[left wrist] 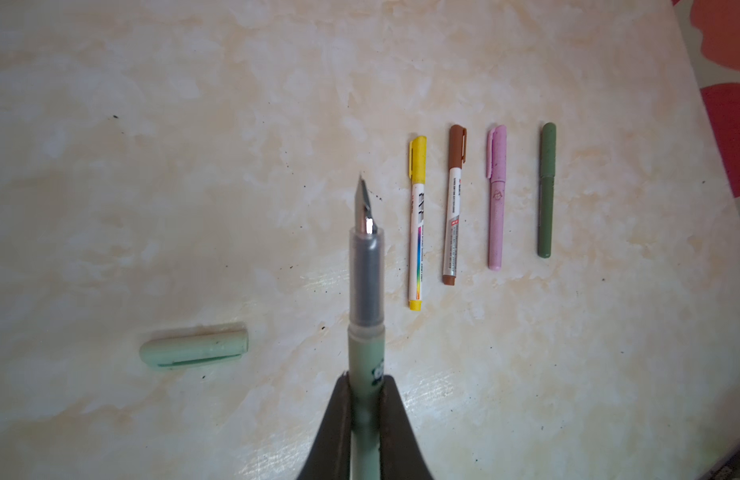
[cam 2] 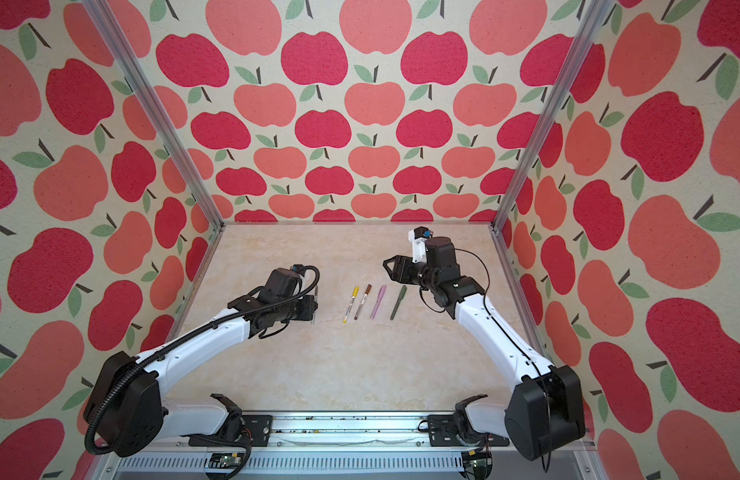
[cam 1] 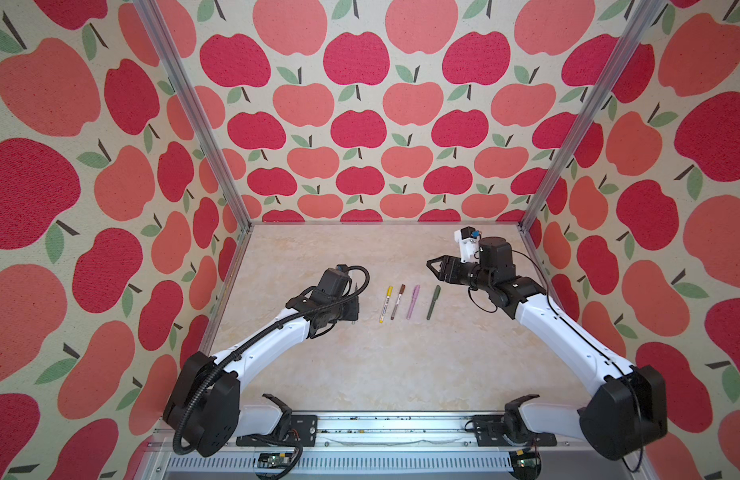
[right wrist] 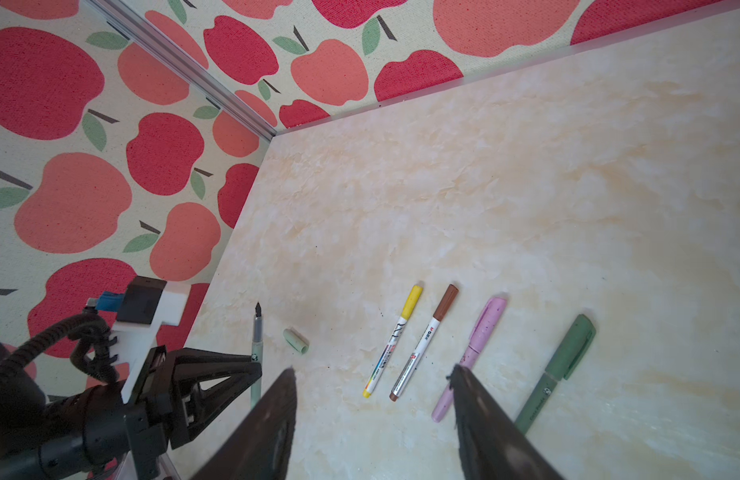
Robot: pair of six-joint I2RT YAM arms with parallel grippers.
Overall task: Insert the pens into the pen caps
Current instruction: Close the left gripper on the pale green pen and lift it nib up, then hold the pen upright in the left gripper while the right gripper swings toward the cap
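While pinching the sage pen, left fingers hover.

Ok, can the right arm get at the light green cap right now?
Probably, though it's tight. The right gripper is open and empty, and the light green cap lies bare on the table; but the left gripper, shut on the pale green pen, hangs close beside it.

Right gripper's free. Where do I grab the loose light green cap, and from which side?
Come straight down on the light green cap with the right gripper, jaws across its width, pinching near the rounded closed end. It lies flat on its side, and its open mouth must stay free for the nib.
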